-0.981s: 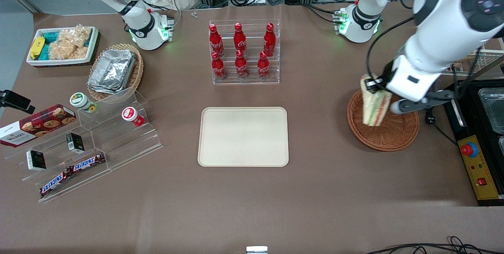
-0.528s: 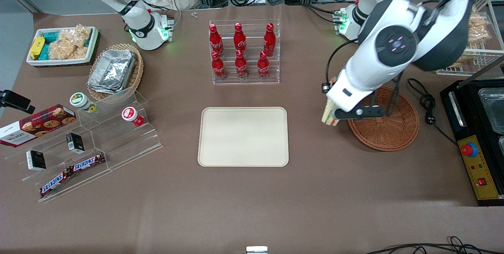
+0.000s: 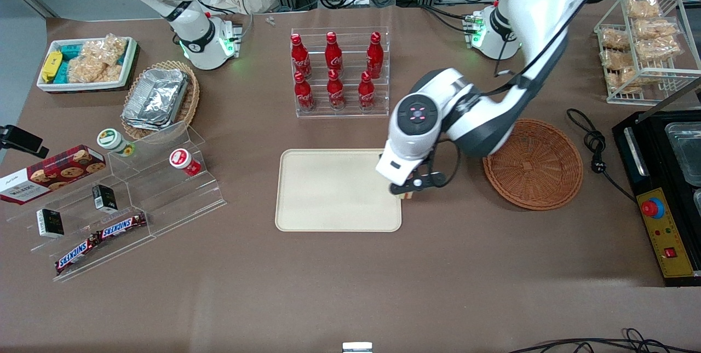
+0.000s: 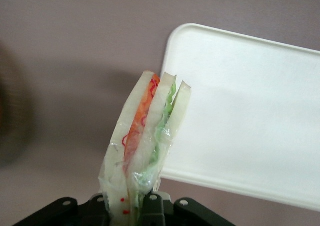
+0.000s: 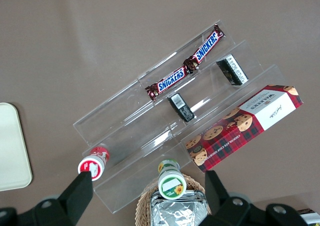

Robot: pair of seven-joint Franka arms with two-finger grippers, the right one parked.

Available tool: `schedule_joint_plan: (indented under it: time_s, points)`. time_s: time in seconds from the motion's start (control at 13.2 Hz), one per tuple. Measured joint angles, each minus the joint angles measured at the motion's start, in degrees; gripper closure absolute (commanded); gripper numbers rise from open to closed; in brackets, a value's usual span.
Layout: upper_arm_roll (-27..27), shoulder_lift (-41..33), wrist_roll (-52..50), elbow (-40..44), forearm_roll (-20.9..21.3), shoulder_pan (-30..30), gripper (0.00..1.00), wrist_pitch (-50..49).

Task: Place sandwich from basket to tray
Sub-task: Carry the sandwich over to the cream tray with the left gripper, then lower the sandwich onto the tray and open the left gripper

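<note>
Over tray point(image 3: 328, 189) edge, gripper point(image 3: 408, 191), jaws clamping sandwich point(image 4: 145, 146), mostly hidden frontally

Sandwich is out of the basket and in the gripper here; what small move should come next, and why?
Probably a short carry farther over the tray before lowering. The gripper holds the sandwich at the tray's edge nearest the basket, and the wrist view shows the wedge overlapping only the tray's corner, with bare table under the rest. Releasing now would likely drop it on the rim.
</note>
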Motion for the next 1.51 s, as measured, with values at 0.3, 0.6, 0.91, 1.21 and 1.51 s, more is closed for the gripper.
schedule_joint_plan:
  time_s: [0.3,0.6,0.91,1.21,1.51]
  points:
    - [0.8,6.8,-1.3,0.9,1.2,-1.7,0.97,6.6]
    - [6.6,9.4,-1.3,1.4,1.2,-6.1,0.77,11.4]
    - [9.2,9.4,-1.4,2.7,1.3,-9.3,0.01,11.5]
    - [9.3,9.3,-1.3,3.6,3.9,-9.2,0.01,11.4]
    - [9.5,7.5,-1.3,6.8,4.5,-8.9,0.01,8.9]
